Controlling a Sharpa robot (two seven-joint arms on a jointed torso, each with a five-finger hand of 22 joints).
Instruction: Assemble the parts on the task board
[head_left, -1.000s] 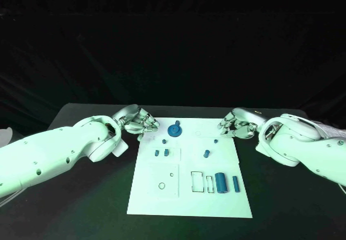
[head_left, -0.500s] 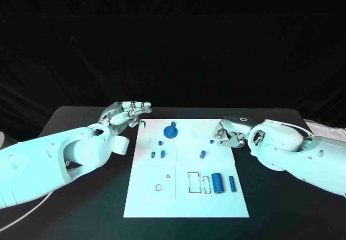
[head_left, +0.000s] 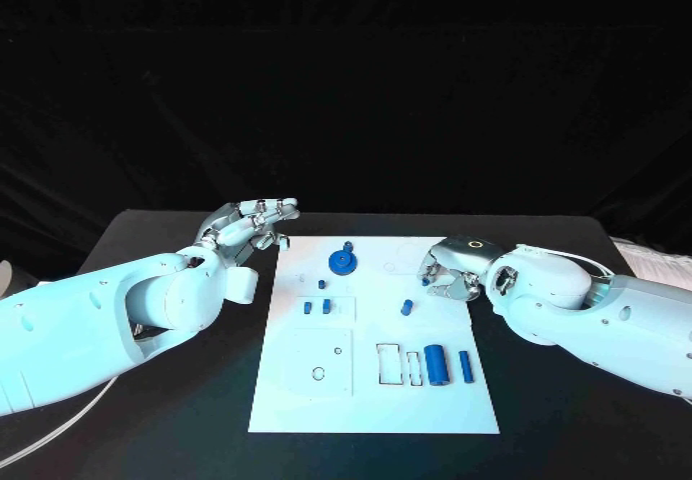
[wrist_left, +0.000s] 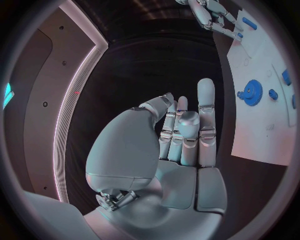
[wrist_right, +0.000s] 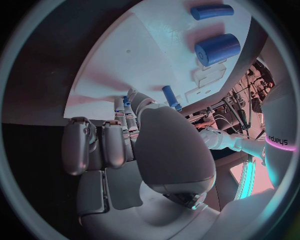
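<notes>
The white task board lies in the middle of the table. On it are a blue gear, several small blue pegs and, nearer me, a thick blue cylinder beside a thin blue bar. My left hand hovers off the board's far left corner, fingers stretched out and holding nothing. My right hand hangs over the board's right edge, fingers curled down by a small blue peg. In the right wrist view a bit of blue shows at the fingertips; a grip is not clear.
Black table surrounds the board on all sides. Outlined slots and small holes mark the board's near half. A white object lies at the table's right edge.
My left hand has lifted off the board's far left corner with its fingers now raised. My right hand has moved inward over the board's right edge towards the small pegs.
</notes>
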